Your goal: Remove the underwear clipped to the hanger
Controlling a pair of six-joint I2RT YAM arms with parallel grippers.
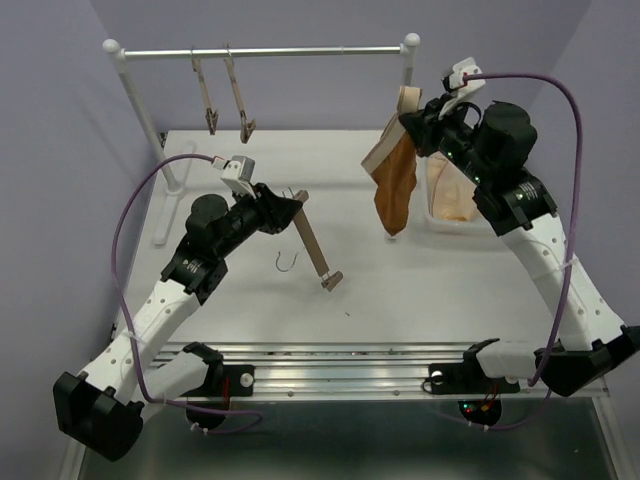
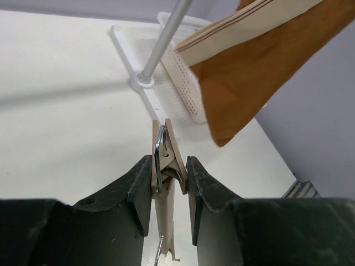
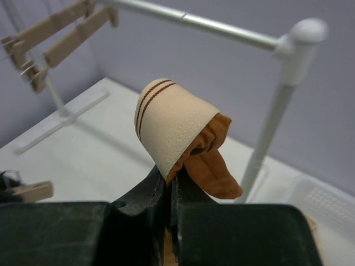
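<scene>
My right gripper [image 1: 412,122] is shut on the rust-brown underwear [image 1: 396,182] and holds it up at the back right, the cloth hanging free below. In the right wrist view the pale waistband [image 3: 169,122] loops over my closed fingers [image 3: 145,198]. My left gripper [image 1: 292,203] is shut on one clip end of the light-wood hanger [image 1: 313,243], whose far clip end hangs down over the table; its wire hook [image 1: 287,263] lies beside it. In the left wrist view the clip [image 2: 166,160] sits squeezed between my fingers [image 2: 206,191], and the underwear [image 2: 260,66] hangs beyond, apart from the hanger.
A white rail [image 1: 265,50] on posts spans the back, with two more wooden hangers [image 1: 223,95] hooked on it. A clear basket [image 1: 450,195] holding pale cloth stands at the back right under my right arm. The table's front edge has a metal rail [image 1: 350,365].
</scene>
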